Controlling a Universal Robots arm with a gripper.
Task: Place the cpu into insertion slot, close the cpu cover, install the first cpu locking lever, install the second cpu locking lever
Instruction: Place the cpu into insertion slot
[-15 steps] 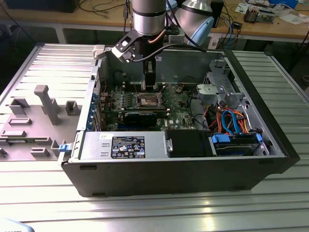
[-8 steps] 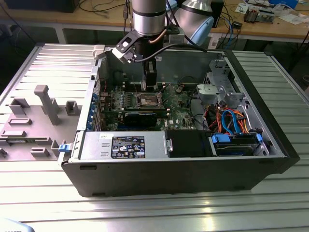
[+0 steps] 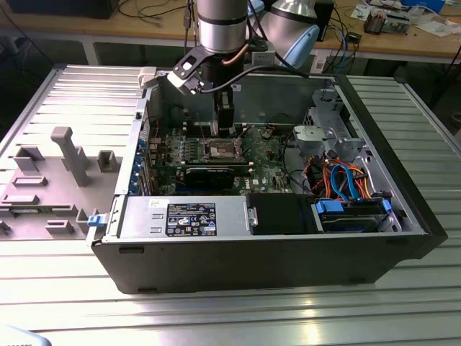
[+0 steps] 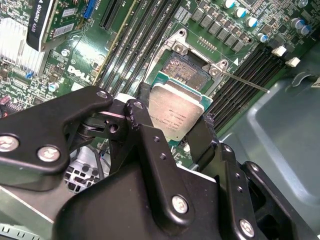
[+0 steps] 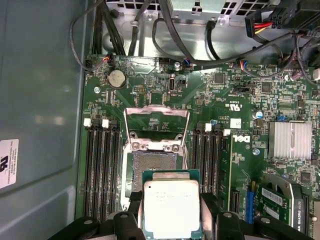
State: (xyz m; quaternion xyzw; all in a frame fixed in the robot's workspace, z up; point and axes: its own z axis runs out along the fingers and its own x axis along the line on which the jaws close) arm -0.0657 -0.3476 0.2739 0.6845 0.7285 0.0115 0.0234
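Note:
My gripper point(image 4: 176, 122) is shut on the cpu point(image 4: 177, 107), a small square chip with a dull silver top, with a black finger point(image 4: 202, 137) on each of two opposite edges. The chip hangs just above and to one side of the insertion slot point(image 5: 151, 164), partly over its edge. In the first wrist view the cpu point(image 5: 171, 202) sits between the fingers point(image 5: 131, 202). The cpu cover point(image 5: 156, 108), a silvery frame with a square window, stands swung open beyond the slot. A thin locking lever point(image 4: 246, 83) juts out beside the slot. In the exterior view the gripper point(image 3: 223, 124) reaches down into the open computer case over the slot point(image 3: 220, 150).
Memory slots point(image 5: 102, 165) flank the insertion slot on both sides. A black graphics card point(image 3: 209, 174) and a finned heatsink point(image 5: 292, 140) lie nearby on the board. Black cables point(image 5: 200, 47) loop past the open cover. The power supply point(image 3: 189, 216) and drive cage point(image 3: 331, 133) fill the case's other parts.

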